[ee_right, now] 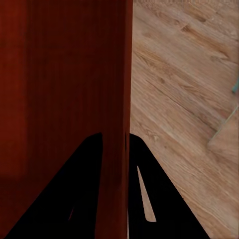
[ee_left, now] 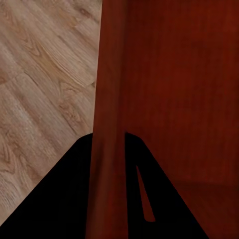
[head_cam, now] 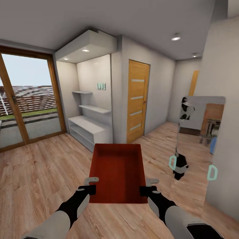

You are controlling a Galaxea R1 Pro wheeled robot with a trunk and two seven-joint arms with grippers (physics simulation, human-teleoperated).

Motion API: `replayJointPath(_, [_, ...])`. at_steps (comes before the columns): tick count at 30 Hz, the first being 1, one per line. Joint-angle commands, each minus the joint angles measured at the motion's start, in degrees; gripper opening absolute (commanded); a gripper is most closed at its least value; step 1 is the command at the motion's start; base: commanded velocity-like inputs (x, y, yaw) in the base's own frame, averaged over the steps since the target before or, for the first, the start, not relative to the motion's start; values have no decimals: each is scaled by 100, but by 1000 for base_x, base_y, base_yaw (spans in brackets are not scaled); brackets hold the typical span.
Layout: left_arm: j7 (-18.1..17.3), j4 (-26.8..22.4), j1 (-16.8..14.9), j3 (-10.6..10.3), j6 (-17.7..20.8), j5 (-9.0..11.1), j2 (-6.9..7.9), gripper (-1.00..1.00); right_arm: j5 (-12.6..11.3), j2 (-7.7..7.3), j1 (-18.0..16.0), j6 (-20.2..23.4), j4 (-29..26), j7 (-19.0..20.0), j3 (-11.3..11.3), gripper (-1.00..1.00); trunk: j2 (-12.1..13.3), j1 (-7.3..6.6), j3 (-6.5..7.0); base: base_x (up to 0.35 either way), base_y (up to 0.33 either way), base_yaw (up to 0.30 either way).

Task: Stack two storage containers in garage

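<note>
A wooden door (head_cam: 137, 101) stands beside white built-in shelves (head_cam: 89, 127), with a mirror (head_cam: 199, 132) opposite.

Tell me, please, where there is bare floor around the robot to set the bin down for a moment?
Open wood-plank floor lies left of the storage container, toward the glass doors and the white shelf unit. Ahead, floor runs on past the wooden door. The right side is tighter: a mirror panel and wall stand close. Left gripper and right gripper clamp the container's side walls.
</note>
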Motion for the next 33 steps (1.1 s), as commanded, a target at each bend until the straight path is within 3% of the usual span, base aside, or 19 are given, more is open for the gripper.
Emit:
replayJointPath(1, [59,4,-1,72,42,3,7,-100,98,-1,-1,-19,-25,-9,-89,-100,-4,5,-1,322,0,0])
replayJointPath(33, [57,4,-1,72,42,3,6,-100,98,-7,-1,-19,-25,-9,-89,-100,-4,5,-1,322,0,0])
